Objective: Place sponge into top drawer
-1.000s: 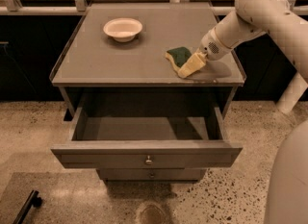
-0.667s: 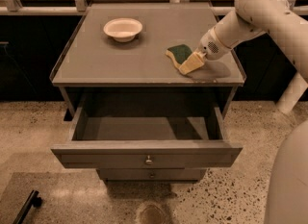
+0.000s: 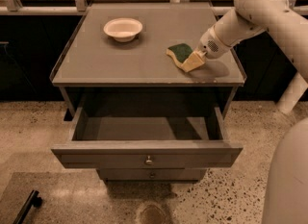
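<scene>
On bench, right half: sponge lying green face up, right end meeting gripper; gripper opening cannot be told. Below bench front: top drawer pulled out, knob centred. Cream bowl rear left, well apart.

Tabletop: bowl, sponge; end effector at sponge

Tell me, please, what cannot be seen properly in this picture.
All in the camera view:
1. The rear of the drawer is hidden under the table top.
2. The right end of the sponge is covered by the gripper, at the table's right side.
3. The lower drawer is mostly hidden behind the open drawer's front.
4. The arm is cut off by the right edge.
</scene>
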Robot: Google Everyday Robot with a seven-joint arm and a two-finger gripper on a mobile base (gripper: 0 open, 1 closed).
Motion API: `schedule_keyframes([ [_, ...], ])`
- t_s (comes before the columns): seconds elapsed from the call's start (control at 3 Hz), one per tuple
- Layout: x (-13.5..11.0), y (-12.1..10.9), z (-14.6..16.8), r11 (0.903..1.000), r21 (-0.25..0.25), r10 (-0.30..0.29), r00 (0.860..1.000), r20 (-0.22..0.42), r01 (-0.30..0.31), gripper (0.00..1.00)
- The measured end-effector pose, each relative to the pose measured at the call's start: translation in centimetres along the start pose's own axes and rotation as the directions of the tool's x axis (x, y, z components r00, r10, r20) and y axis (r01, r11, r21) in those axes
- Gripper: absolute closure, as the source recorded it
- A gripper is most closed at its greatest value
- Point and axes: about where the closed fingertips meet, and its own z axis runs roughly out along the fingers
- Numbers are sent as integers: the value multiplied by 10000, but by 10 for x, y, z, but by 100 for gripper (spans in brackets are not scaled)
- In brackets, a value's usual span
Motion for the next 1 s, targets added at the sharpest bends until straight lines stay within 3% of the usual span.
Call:
schedule_keyframes([
  [0.33,16,34,-19,9941,-950,586,9956,726,-516,100],
  [0.67,51,74,-59,9680,-1865,2005,9646,1713,-1681,100],
  [1.0,86,101,-86,9300,-2424,3298,9184,2185,-2763,100],
])
